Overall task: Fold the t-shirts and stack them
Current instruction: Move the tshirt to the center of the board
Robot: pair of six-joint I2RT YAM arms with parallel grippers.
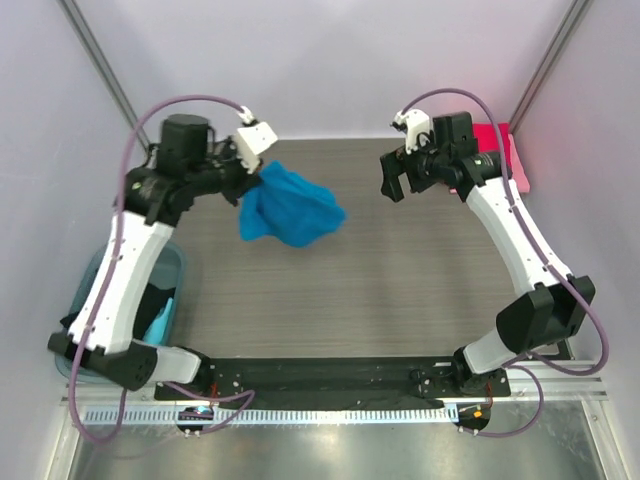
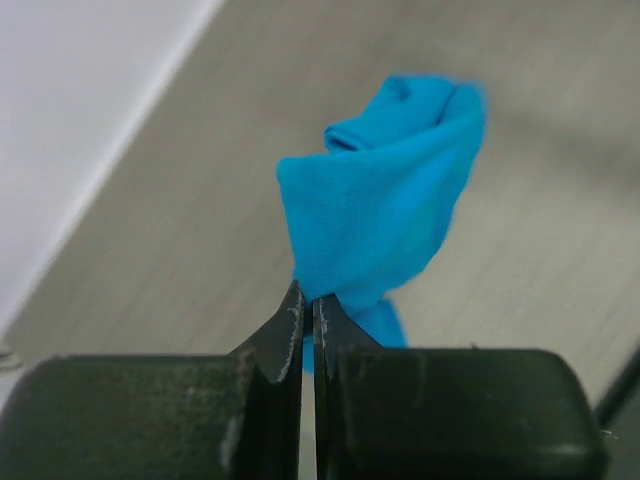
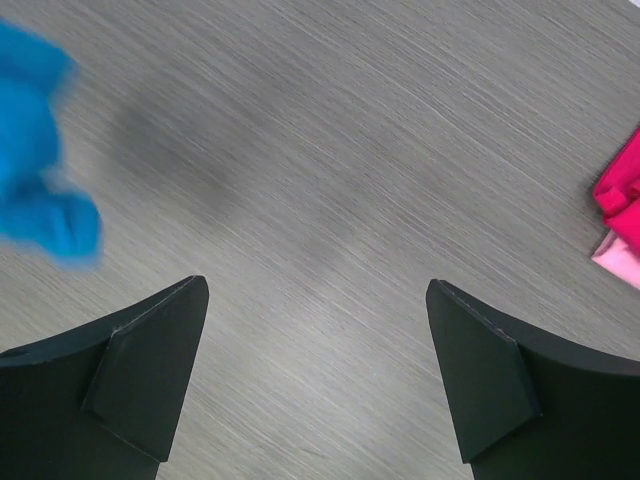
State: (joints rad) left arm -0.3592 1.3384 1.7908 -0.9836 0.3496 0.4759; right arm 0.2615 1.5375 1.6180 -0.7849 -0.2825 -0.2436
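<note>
Blue t-shirt (image 1: 290,210) hangs bunched from left gripper (image 2: 308,305), tail trailing right.

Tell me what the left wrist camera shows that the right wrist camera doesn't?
Left wrist only: the left fingers shut on the blue shirt, and a white wall. Right wrist only: the right fingers open, holding nothing, plus a crimson shirt and a pink shirt at the edge. Both: the blue shirt and the table.
</note>
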